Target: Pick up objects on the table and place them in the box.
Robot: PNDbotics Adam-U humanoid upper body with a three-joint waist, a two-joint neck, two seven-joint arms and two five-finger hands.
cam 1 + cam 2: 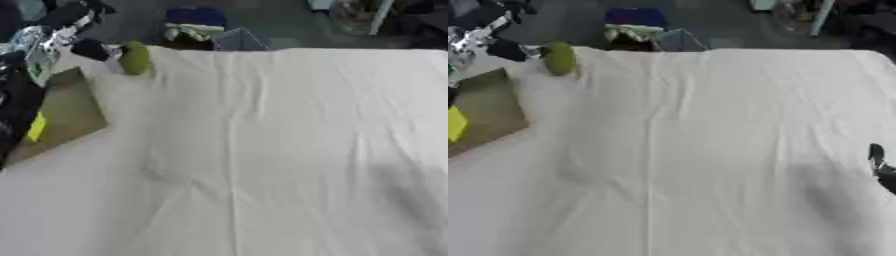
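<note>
Box [66, 112], brown cardboard, is lying at the bench's [710, 150] left edge, about mid-depth, with a yellow thing [36, 126] showing at its near left side. Nearest to the camera, the white cloth covering the bench is showing only creases. At the right edge, mid-depth, a dark fingertip of the right hand [878, 162] is just poking into the right eye view; whether it is open or closed cannot be told. Farther off, near the far left corner, a green object [135, 58] is sitting on the cloth, just beyond the box. Right beside it, the left hand [90, 49] is reaching in from the upper left; its fingers are open.
</note>
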